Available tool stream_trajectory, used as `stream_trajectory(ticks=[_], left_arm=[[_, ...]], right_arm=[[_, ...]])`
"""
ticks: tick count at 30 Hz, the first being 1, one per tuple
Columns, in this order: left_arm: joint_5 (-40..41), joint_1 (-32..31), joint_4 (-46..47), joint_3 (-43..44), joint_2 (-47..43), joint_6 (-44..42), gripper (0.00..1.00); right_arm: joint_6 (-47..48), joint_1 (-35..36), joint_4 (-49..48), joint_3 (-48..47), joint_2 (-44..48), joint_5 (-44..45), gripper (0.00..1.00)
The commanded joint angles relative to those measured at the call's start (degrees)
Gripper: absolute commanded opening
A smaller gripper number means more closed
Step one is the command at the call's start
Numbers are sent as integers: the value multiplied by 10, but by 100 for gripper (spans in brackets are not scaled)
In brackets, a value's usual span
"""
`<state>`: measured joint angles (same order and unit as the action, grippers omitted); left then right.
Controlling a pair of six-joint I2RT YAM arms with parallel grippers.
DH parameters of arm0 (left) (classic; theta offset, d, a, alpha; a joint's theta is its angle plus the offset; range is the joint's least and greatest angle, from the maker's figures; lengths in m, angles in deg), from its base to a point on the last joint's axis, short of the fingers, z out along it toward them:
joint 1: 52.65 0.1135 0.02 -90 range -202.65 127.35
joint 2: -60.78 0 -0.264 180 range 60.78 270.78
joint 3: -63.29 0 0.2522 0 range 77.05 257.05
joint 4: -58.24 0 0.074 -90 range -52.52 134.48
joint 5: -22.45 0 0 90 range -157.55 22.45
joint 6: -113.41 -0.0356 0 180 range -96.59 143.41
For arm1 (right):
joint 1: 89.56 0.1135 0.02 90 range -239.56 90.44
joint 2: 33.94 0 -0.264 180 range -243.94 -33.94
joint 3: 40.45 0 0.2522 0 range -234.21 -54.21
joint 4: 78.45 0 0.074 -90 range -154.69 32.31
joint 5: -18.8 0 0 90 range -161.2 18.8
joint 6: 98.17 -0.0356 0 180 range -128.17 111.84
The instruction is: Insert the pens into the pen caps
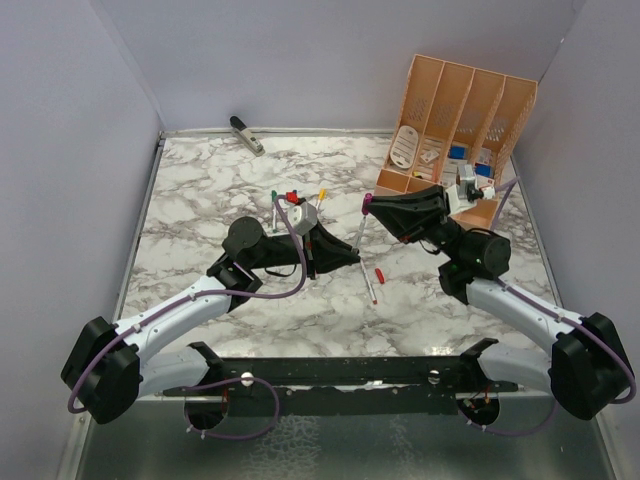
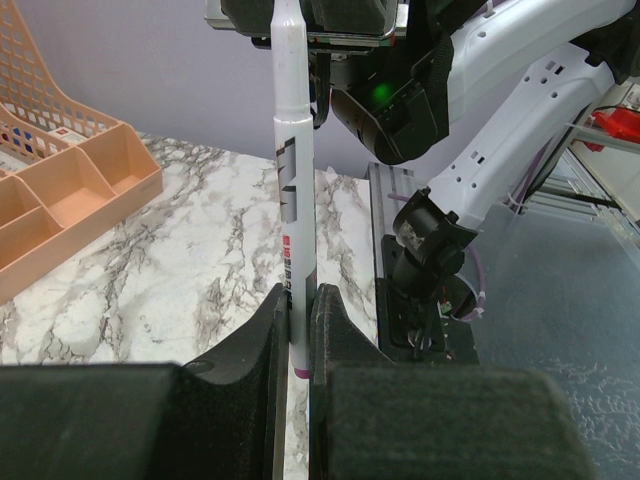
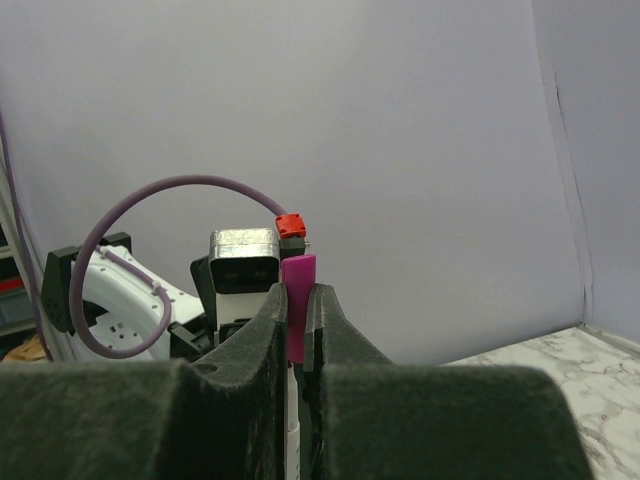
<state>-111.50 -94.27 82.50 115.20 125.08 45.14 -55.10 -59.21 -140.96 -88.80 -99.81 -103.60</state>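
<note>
The silver pen [image 2: 292, 180] is clamped in my left claw [image 2: 300, 305], raised above the marble table [image 1: 200, 190] near its middle. Its far end meets the magenta cap [image 3: 298, 290], which my right claw [image 3: 297, 318] pinches tight. I can't quite tell whether the tip is fully seated, because the joint is hidden. I'd line up pen and cap and push straight along the pen with both grips firm and no twisting. A spare pen [image 1: 372, 284] lies nearby on the table.
</note>
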Motion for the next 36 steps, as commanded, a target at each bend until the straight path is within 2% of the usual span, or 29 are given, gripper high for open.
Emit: stream_trajectory(ticks=[1, 36], left_arm=[[14, 1, 20, 9, -10, -8, 0], [23, 1, 30, 8, 8, -4, 0]], right_arm=[[-8, -1, -13, 9, 12, -12, 1], [-28, 8, -46, -2, -13, 7, 1]])
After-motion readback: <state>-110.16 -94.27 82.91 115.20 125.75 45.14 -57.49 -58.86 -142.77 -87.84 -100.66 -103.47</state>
